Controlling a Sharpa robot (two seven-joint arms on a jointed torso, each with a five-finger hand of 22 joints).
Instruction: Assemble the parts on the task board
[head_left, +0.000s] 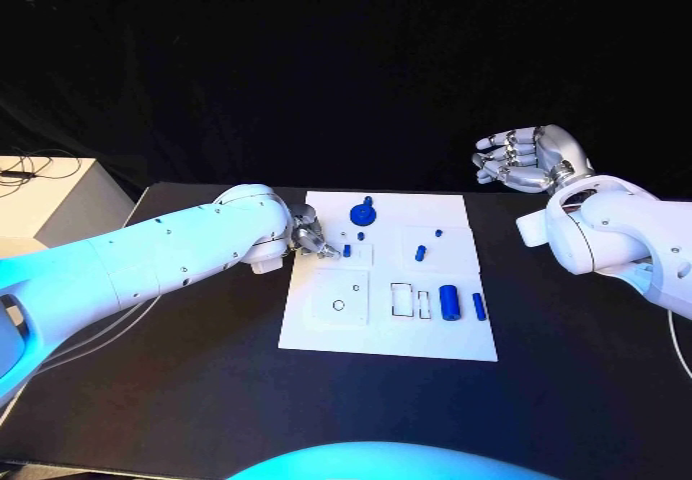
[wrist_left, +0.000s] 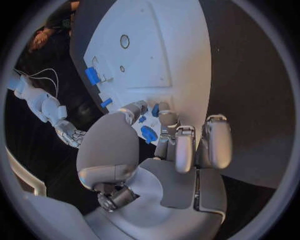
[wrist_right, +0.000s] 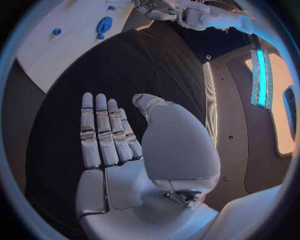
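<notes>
**Assembly status: early stage, most parts unplaced**

The board (head_left: 387, 330) lay at the table's centre. The left hand (head_left: 306, 236) was at the board's left edge, fingers curled near a small peg (head_left: 348, 251). In the left wrist view, its fingertips (wrist_left: 167, 118) crowded around small blue parts (wrist_left: 149, 134); whether any part was actually pinched could not be determined. The right hand (head_left: 528, 157) was raised well clear of the board, beyond its far right corner, fingers extended and holding nothing.

On the board, a round knob (head_left: 362, 212) sat near the far edge, two small pegs (head_left: 421, 253) stood mid-board, and a cylinder (head_left: 450, 301) with a thinner pin (head_left: 479, 306) lay beside open rectangular slots (head_left: 402, 299). A round hole (head_left: 339, 305) was unfilled. Judged from this, most of the assembly remained to be done.
</notes>
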